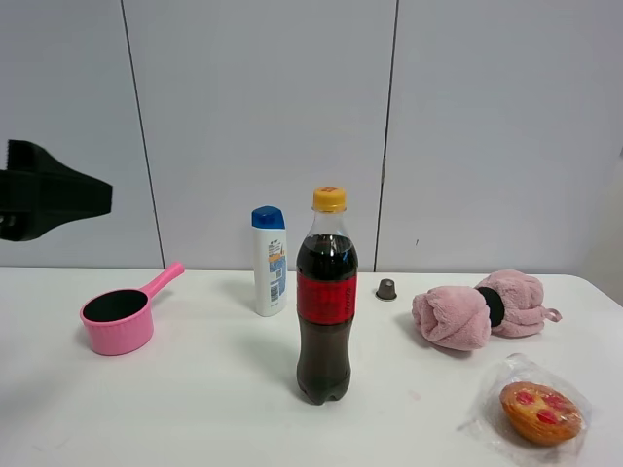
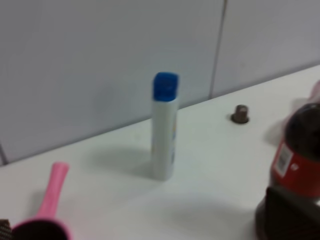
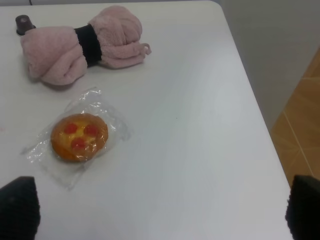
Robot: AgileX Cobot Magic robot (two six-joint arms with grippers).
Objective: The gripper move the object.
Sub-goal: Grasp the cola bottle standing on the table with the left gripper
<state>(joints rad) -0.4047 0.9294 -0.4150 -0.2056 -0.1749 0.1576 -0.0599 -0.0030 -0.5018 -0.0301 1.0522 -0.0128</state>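
**Left gripper hanging open above the table, cola bottle standing free**

The left gripper [image 1: 83,197] is hovering at the left edge of the exterior view, above the table [image 1: 195,409] and well apart from everything on it. In its wrist view we are seeing bare tabletop where shut fingers would meet. 1 dark finger [image 2: 292,215] is sitting far out to the side, so we are reading the jaws as spread and holding nothing.

The cola bottle [image 1: 326,311] is standing upright near the middle of the table, toward the front edge. It is wearing its red label, and its yellow-orange cap [image 1: 329,198] is on. Nothing is touching it.

Just behind it and slightly to its left, the white shampoo bottle [image 1: 269,261] with a blue cap is standing upright near the wall. Behind and to its right, a small brown capsule [image 1: 386,289] is sitting on the table. Further left, a pink saucepan [image 1: 117,321] is resting with its handle pointing back and to the right.

To the right, a rolled pink towel [image 1: 477,309] bound by a black band is lying near the capsule. In front of it, a pastry in clear wrap [image 1: 540,412] is lying flat.

The right gripper [image 3: 161,210] is appearing only in its own wrist view. Its 2 black fingertips [image 3: 17,207] are sitting wide apart over the table's right end, gripping nothing.
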